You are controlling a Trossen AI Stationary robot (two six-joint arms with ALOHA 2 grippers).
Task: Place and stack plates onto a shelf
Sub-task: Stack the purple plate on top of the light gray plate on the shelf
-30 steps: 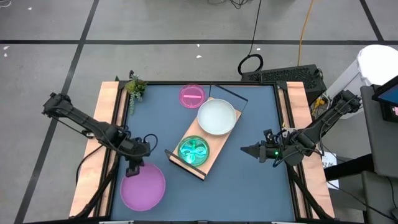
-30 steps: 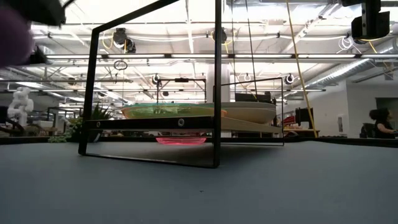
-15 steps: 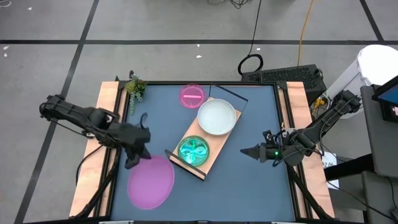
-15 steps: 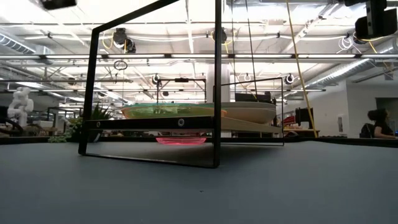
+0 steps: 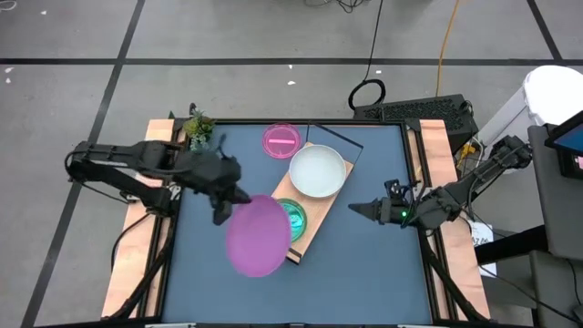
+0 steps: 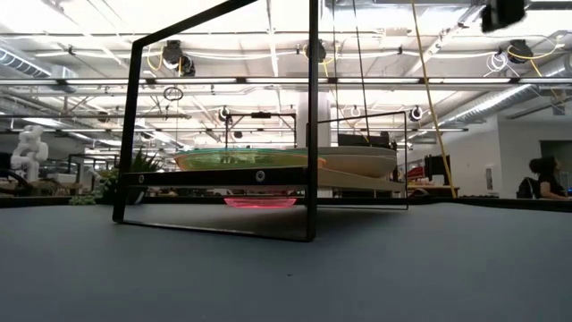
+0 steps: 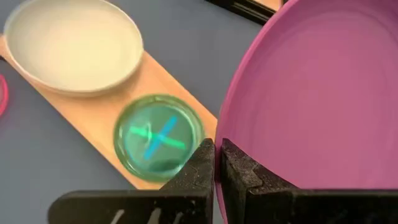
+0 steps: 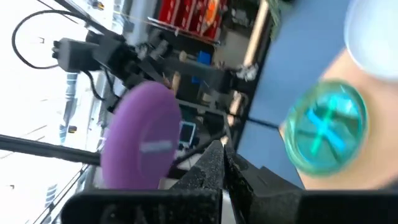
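Observation:
My left gripper (image 5: 225, 208) is shut on a large purple plate (image 5: 258, 235), held in the air over the near end of the shelf (image 5: 321, 205). The shelf is a light-wood board with black frame ends. On it rest a pale white plate (image 5: 318, 171) and a small green plate (image 5: 295, 217); the purple plate partly hides the green one. A small pink plate (image 5: 281, 139) lies on the table by the shelf's far end. My right gripper (image 5: 353, 210) is shut and empty, in the air right of the shelf. My left gripper pinches the purple plate's rim (image 7: 219, 163) between its two fingers (image 7: 202, 163), one finger on the plate's upper face and one beneath. The fingers come from the table's left side. The plate is lifted clear and tilted, reaching away from the fingers toward the near edge.
A small potted plant (image 5: 198, 128) stands at the table's far left corner. The shelf's black frame ends (image 6: 312, 116) stand upright. Bare dark mat lies along the near edge and at the near right. A person sits far off in the room (image 6: 543, 175).
My left gripper has carried the purple plate from the table's near left corner toward the right and far edges, up to the shelf. The plate has stayed lifted clear and now overlaps the green plate from above. My right gripper has shifted slightly toward the far edge.

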